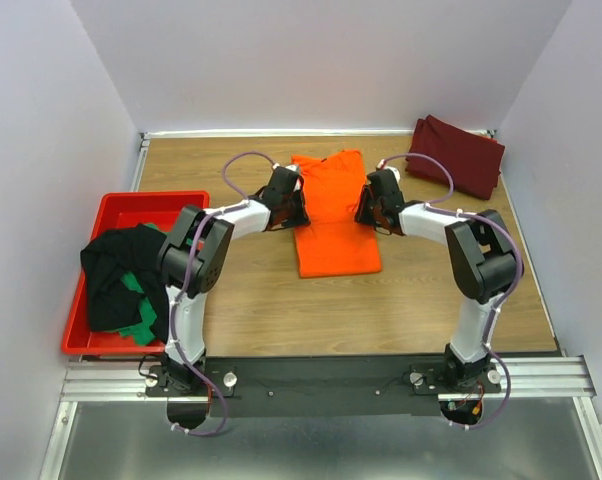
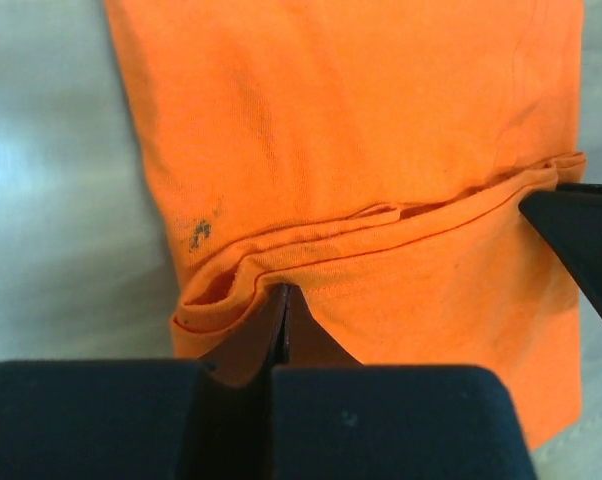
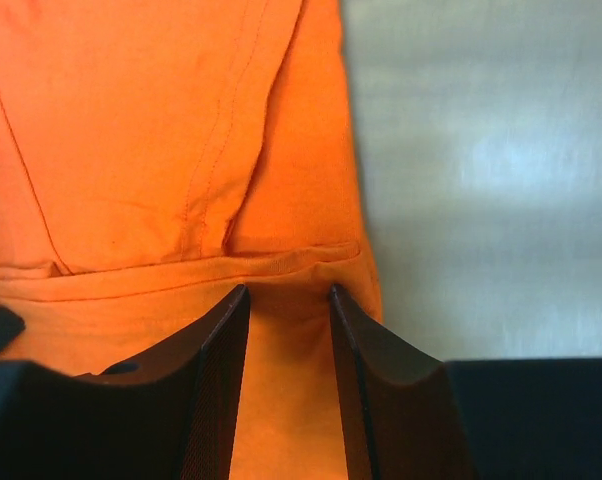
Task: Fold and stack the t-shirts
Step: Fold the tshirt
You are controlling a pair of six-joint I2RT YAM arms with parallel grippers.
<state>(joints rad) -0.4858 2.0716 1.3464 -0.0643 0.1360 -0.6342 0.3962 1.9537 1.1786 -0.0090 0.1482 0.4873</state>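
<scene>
The orange t-shirt (image 1: 333, 215) lies flat on the middle of the table, with a fold edge across its middle (image 2: 381, 215). My left gripper (image 1: 299, 206) rests at its left edge. Its jaws are shut, with the tips (image 2: 284, 292) touching the fold's hem and no cloth visible between them. My right gripper (image 1: 364, 212) sits at the shirt's right edge. It is open, its fingertips (image 3: 288, 290) apart over the cloth just short of the fold (image 3: 181, 270). A maroon t-shirt (image 1: 458, 155) lies folded at the far right corner.
A red bin (image 1: 121, 204) stands at the left edge of the table. A black t-shirt (image 1: 116, 270) and a green one (image 1: 141, 325) lie crumpled inside it. White walls close in the table on three sides.
</scene>
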